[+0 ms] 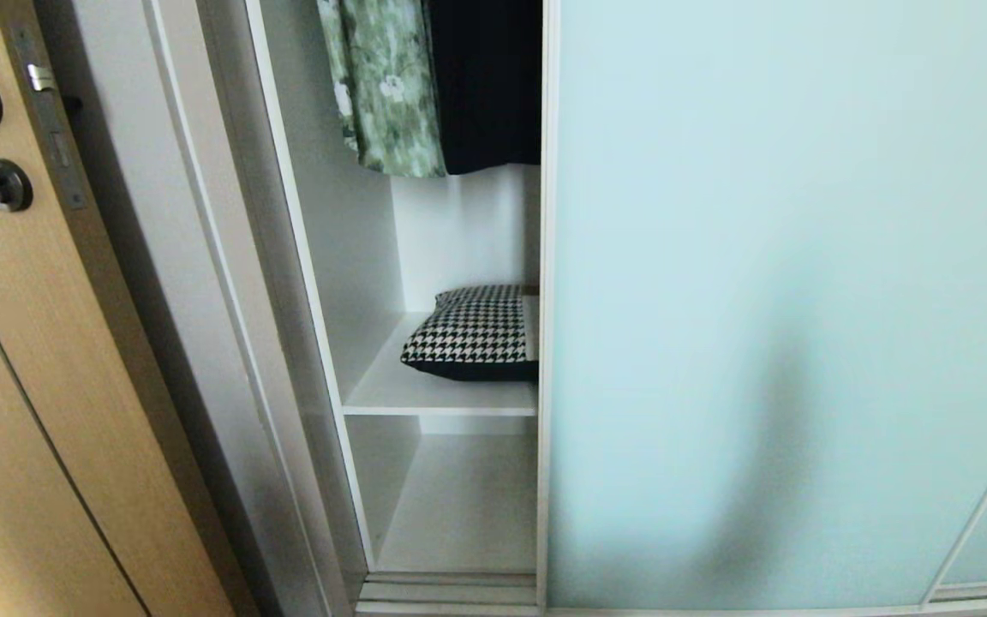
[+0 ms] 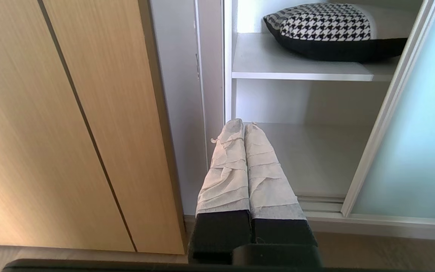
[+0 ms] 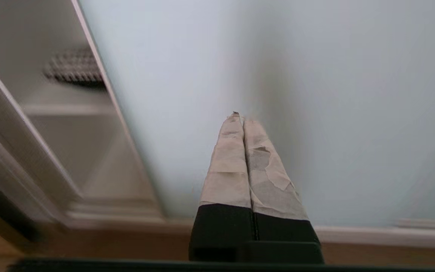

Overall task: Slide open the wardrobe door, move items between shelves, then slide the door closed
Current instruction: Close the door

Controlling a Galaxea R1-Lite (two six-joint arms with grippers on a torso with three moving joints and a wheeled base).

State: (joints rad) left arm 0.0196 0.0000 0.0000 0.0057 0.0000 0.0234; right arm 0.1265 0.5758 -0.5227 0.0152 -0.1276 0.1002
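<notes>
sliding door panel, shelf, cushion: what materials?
Sliding wardrobe door: likely frosted glass, pale aqua, matte, thin white frame. Shelf: smooth white board, probably laminate. Cushion: woven houndstooth fabric, black edge.

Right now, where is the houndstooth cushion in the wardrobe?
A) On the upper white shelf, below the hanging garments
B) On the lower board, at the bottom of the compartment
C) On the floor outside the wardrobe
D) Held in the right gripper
A: the cushion lies on the upper shelf, beneath the green floral garment, partly hidden behind the sliding wardrobe door; the lower board is bare.
</notes>
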